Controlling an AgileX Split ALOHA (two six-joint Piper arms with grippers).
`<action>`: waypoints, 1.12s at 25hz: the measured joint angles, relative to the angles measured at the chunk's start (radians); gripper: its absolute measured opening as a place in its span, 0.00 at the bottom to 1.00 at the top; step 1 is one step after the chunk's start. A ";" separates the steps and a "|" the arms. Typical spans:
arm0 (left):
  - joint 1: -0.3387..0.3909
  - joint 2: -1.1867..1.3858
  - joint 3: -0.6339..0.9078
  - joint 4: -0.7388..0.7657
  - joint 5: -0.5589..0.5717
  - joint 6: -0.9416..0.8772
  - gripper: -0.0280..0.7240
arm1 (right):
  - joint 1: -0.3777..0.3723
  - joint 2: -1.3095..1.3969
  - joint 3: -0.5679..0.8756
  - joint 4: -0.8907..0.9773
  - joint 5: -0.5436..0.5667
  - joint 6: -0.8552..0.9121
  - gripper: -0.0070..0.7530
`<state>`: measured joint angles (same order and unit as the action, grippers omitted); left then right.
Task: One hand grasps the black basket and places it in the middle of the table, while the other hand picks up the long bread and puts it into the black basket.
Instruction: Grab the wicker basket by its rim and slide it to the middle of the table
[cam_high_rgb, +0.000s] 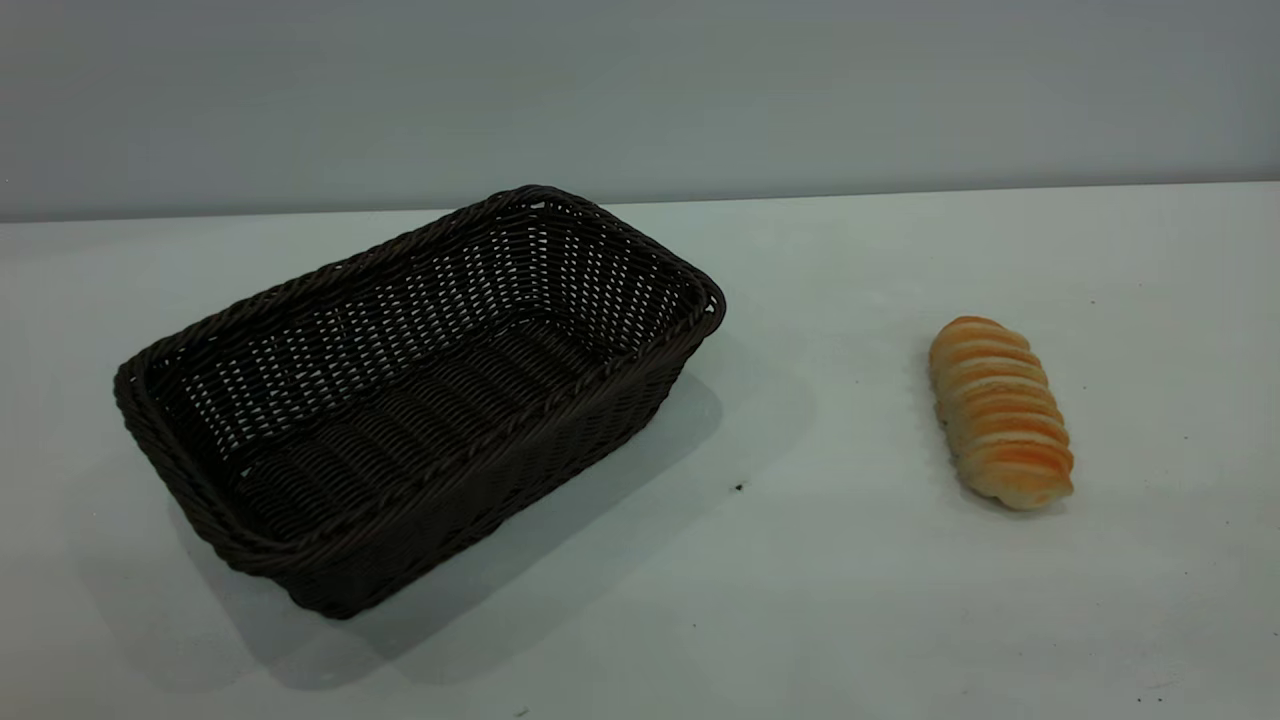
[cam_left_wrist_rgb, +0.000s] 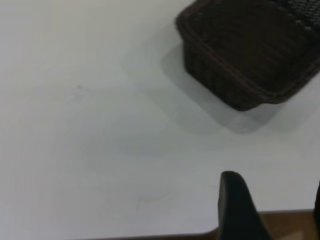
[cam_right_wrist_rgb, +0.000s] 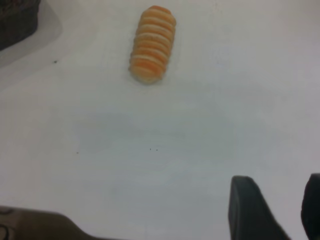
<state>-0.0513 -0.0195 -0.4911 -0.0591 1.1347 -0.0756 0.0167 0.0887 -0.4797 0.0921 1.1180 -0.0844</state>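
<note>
The black basket (cam_high_rgb: 420, 400) sits empty on the table (cam_high_rgb: 850, 620), left of centre in the exterior view, its long axis running diagonally from its near-left corner to its far-right corner; the long bread (cam_high_rgb: 1000, 425) lies well apart to the basket's right, ridged top up, touching nothing, its long axis pointing roughly from far to near with a slight slant. Neither arm shows in the exterior view; both appear to be held back at the near table edge. The left gripper (cam_left_wrist_rgb: 272, 210) shows 2 dark fingers with a clear gap between them, so it stands open, and the basket's near corner (cam_left_wrist_rgb: 250, 55) lies ahead of it, well apart; the right gripper (cam_right_wrist_rgb: 272, 210) is only partly open and holds nothing, with the bread (cam_right_wrist_rgb: 152, 44) well ahead of it and lengthwise along its line of approach. By these positions the left arm is nearer the basket and the right arm nearer the bread; nothing is grasped yet, so the task looks unstarted.
</note>
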 joint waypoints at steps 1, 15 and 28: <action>0.000 0.000 0.002 -0.008 0.000 0.000 0.62 | 0.000 0.000 0.000 0.000 0.000 0.000 0.33; 0.000 0.000 0.003 -0.052 -0.027 -0.017 0.62 | 0.000 0.000 0.000 0.004 0.000 0.000 0.33; 0.000 0.402 -0.006 -0.269 -0.494 0.049 0.62 | 0.000 0.000 0.000 0.091 -0.012 0.025 0.33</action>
<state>-0.0513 0.3820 -0.4967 -0.3282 0.6408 -0.0264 0.0167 0.0887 -0.4797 0.1833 1.1061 -0.0594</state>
